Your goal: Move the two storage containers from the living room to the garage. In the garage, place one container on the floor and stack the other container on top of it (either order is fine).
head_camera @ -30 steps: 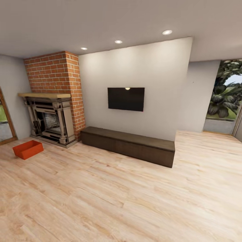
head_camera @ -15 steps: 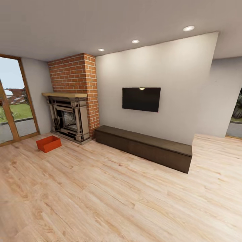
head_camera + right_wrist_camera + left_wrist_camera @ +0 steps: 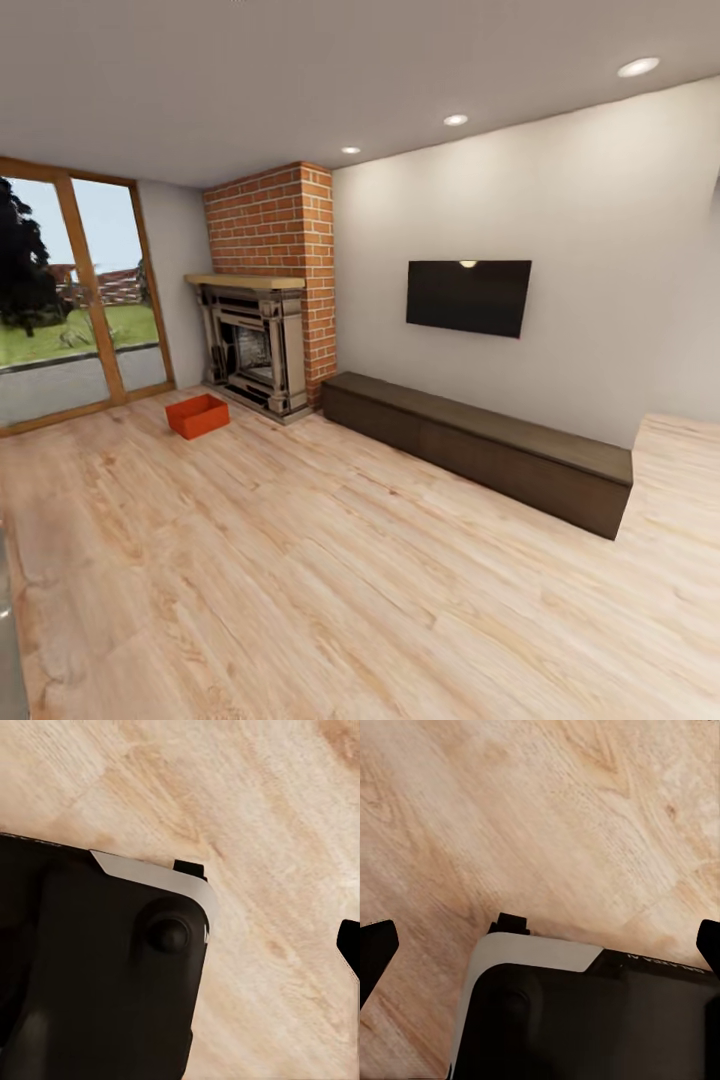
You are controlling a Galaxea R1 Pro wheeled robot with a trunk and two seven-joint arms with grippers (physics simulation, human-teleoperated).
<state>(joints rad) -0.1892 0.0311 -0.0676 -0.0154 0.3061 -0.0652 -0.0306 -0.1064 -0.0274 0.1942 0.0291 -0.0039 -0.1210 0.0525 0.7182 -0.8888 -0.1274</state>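
Wide bare wood floor [image 3: 330,570] lies open up to the storage container [image 3: 197,415]; only the fireplace [image 3: 255,345] just behind it and the low cabinet [image 3: 480,450] along the wall crowd that side.

Red-orange container [image 3: 197,415], red brick fireplace [image 3: 275,240], black TV [image 3: 468,296], dk brown bench [image 3: 480,450], light wood-grain floor [image 3: 300,580].

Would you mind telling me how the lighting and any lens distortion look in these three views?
Head view: even, soft light from ceiling spots, one glinting on the TV; wide-angle stretch tilts the walls, and the red bin casts barely any shadow. Left and right wrist views: flatly lit wood floor, its grain slightly soft.
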